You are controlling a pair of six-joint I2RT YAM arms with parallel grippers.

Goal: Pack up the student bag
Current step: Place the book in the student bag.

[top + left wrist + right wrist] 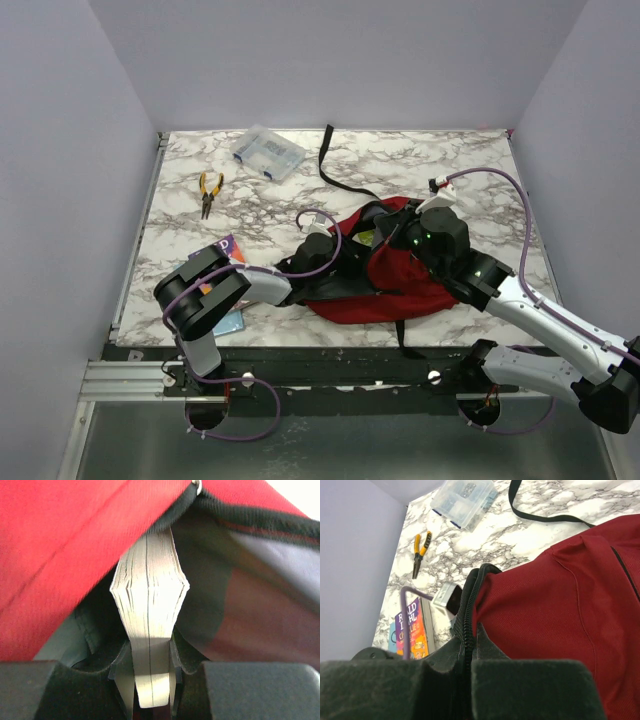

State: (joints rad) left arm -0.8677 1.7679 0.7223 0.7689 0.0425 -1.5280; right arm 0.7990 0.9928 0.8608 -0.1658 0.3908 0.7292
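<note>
- The student bag lies on the marble table, in the near half and a bit to the right of the middle.
- It is dark red, soft and crumpled.
- From above it is wider from side to side than from front to back, so its long way runs left to right.
- Its open mouth points left, toward the left arm. One edge of the mouth is lifted up.
- A black strap trails from the bag toward the far edge of the table.
- The left gripper is partly open and squeezes a thick book between its fingers.
- The book's page edges face the wrist camera. It sits in the mouth of the bag, with red cloth over it and dark lining beside it.
- The right gripper is closed tight. It pinches the black zip edge of the bag and holds that edge up.
- A bright book with orange and purple on its cover lies on the table to the left of the bag, partly under the left arm.
- Yellow-handled pliers lie far off to the left, well apart from the bag.
- A clear plastic box sits near the far edge, beside the end of the strap.
</note>
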